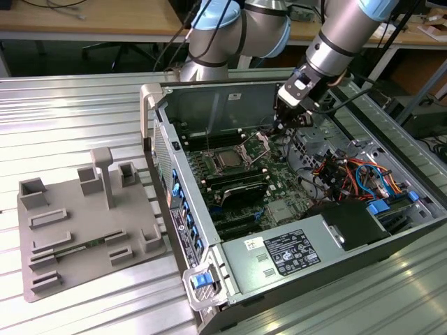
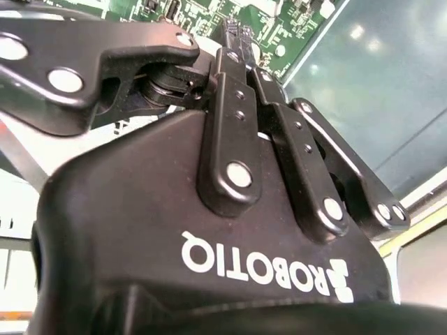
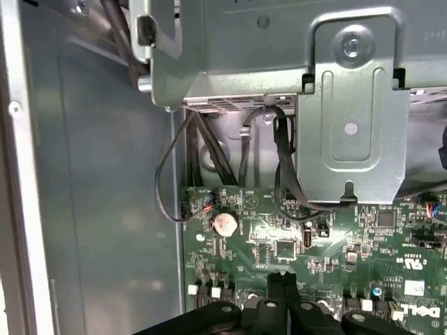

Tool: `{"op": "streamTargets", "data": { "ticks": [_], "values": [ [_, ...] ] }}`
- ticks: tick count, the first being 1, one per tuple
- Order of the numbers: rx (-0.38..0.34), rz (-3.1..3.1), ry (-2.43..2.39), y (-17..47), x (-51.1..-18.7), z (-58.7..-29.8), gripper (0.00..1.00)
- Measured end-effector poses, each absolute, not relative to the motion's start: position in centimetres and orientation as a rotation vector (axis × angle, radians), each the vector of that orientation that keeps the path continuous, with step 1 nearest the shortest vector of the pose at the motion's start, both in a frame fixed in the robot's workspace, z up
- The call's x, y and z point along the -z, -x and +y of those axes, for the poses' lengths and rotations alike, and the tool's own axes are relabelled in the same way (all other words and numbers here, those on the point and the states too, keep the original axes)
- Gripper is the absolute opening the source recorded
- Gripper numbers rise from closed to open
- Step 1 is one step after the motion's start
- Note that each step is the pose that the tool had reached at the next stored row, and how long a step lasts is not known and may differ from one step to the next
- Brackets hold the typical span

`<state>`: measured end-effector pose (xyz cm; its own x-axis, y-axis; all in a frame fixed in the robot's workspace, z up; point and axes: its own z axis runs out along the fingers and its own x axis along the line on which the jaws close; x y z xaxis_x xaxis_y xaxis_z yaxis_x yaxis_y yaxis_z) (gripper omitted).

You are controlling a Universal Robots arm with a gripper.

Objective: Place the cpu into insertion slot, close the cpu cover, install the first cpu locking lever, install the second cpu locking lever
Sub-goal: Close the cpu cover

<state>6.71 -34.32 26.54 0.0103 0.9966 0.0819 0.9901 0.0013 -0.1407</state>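
**Work table, front to back in the exterior view**

- Grey tray (image 1: 73, 209): lies on the ribbed table, well apart from the work, on the exterior view's left of the computer case (image 1: 162, 150).
- Power supply (image 1: 279, 252): boxed into the front corner of the case.
- Green board (image 1: 279, 183): floor of the case, seen also in the first wrist view (image 3: 279, 237).
- cpu (image 1: 229, 160): lies flat in its slot on the board, silver face up. Judged seated.
- cpu cover (image 1: 260, 143): stands raised and tilted on the far side of the slot, not yet shut. It sits between the cpu and the tool.
- gripper (image 1: 279, 125): hangs from the arm just beyond the cover's raised edge. In both wrist views (image 3: 283, 280) (image 2: 232, 35) its fingers are pressed together, with nothing seen between them. Contact with the cover cannot be told.

Key relation: from the fingertips, the cover lies just beside and slightly below. The cpu lies further down, toward the exterior view's left and the front.
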Motion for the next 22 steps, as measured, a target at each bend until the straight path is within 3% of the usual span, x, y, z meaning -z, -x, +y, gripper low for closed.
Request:
{"op": "streamTargets", "data": {
  "ticks": [22],
  "values": [
    [-0.065,-2.1,2.11,-3.3,-24.7,-34.6,0.11]
  ]
}}
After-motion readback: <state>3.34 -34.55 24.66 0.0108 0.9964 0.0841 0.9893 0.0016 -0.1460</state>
